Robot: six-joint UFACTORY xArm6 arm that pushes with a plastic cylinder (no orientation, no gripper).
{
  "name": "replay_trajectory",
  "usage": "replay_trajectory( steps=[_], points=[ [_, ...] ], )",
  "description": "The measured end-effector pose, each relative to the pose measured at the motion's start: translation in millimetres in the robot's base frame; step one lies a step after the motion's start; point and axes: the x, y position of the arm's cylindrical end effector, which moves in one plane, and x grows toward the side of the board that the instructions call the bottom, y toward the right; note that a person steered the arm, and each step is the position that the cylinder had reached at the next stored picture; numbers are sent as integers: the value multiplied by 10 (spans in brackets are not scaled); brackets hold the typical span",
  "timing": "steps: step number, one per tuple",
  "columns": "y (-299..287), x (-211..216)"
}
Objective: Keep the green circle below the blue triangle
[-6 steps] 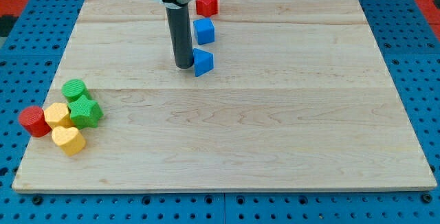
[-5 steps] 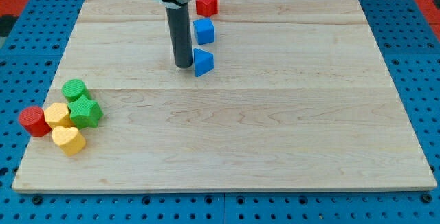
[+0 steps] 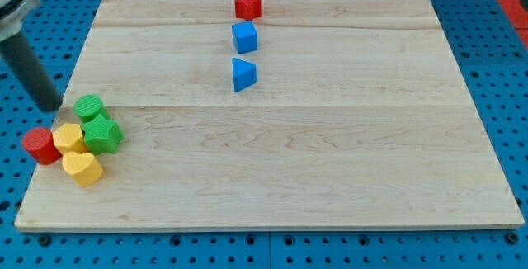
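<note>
Eight blocks: two red, two blue, two green, two yellow. My tip [image 3: 51,106] sits off the board [image 3: 330,162] at the view's left edge, touching nothing; it is a bare rod with nothing to open. Just to its right lies the green circle [image 3: 88,106], leading a tight cluster below: green star [image 3: 103,134], yellow block [image 3: 69,139], yellow heart [image 3: 82,168], red cylinder [image 3: 39,145]. Well to the right stand the blue triangle [image 3: 242,73], blue cube [image 3: 245,36] and red star [image 3: 247,5].
</note>
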Motion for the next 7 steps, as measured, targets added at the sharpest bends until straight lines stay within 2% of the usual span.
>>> replay_trajectory(
  steps=[3, 5, 7],
  points=[
    [1513, 35],
    [1311, -132],
    [1679, -319]
  ],
)
